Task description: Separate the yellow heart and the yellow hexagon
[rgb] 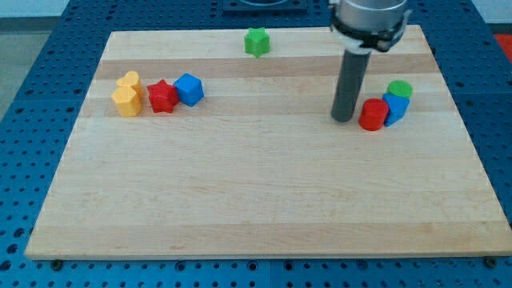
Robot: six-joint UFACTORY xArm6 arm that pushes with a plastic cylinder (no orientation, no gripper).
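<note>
A: Where is my tip right now?

B: It sits on the wooden board, towards the view's right and in the upper half. The rod stands upright under the arm's grey collar, and there is nothing on it that opens or closes; it is a plain bar, holding nothing.

A: What is close to it?

B: Just to the view's right of the tip is a red cylinder, so near that I cannot tell whether they touch. Pressed against the far side of that is a blue block, shape unclear, and a green cylinder sits just behind the blue one, towards the view's top.

A: And the two yellow pieces?

B: Far off to the view's left of the tip, at about the same height in the view, near the board's left edge. The yellow hexagon is the lower one, a squat, faceted block. The yellow heart is directly behind it, towards the view's top, with rounded lobes. They are the same shade and sit touching, so they read almost as one lump.

A: Anything beside them?

B: On the side nearer the tip, a red star lies just beside the yellows, and a blue block with angled faces touches the star. A green star stands alone near the board's top edge, up and to the view's left of the tip.
</note>
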